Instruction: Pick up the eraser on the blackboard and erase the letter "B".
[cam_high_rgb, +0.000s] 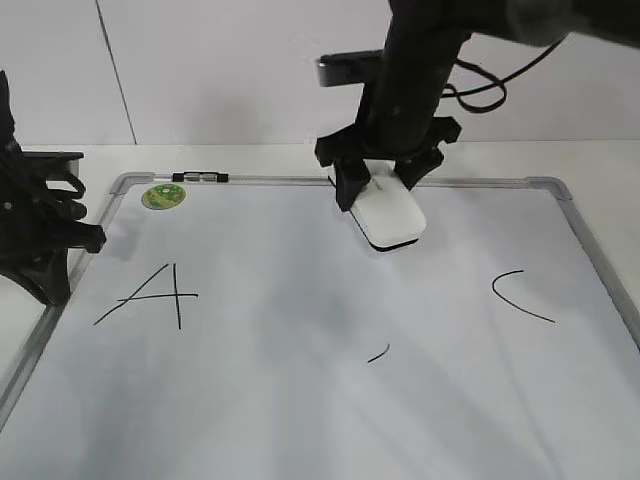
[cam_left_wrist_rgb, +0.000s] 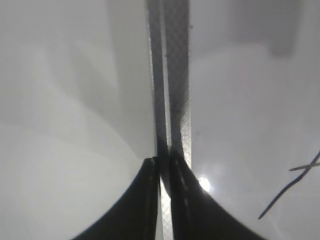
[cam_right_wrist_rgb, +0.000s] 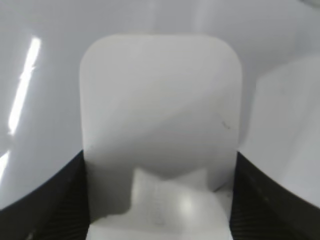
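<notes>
The white eraser (cam_high_rgb: 391, 216) sits between the fingers of my right gripper (cam_high_rgb: 381, 188), which is shut on it near the board's far edge; it fills the right wrist view (cam_right_wrist_rgb: 160, 115). The blackboard (cam_high_rgb: 300, 400) is a white board with a silver frame. Of the letter "B" only a short black curved stroke (cam_high_rgb: 378, 353) shows, below the eraser. The "A" (cam_high_rgb: 155, 295) and "C" (cam_high_rgb: 517, 296) stand at left and right. My left gripper (cam_high_rgb: 45, 250) is at the board's left edge; in the left wrist view its fingers (cam_left_wrist_rgb: 164, 167) are closed over the frame (cam_left_wrist_rgb: 172, 75).
A round green sticker (cam_high_rgb: 163, 196) and a small black-and-silver marker (cam_high_rgb: 200, 177) lie at the board's far left corner. The board's frame runs along the far edge (cam_high_rgb: 480, 183) and right edge (cam_high_rgb: 610, 290). A white wall stands behind the table.
</notes>
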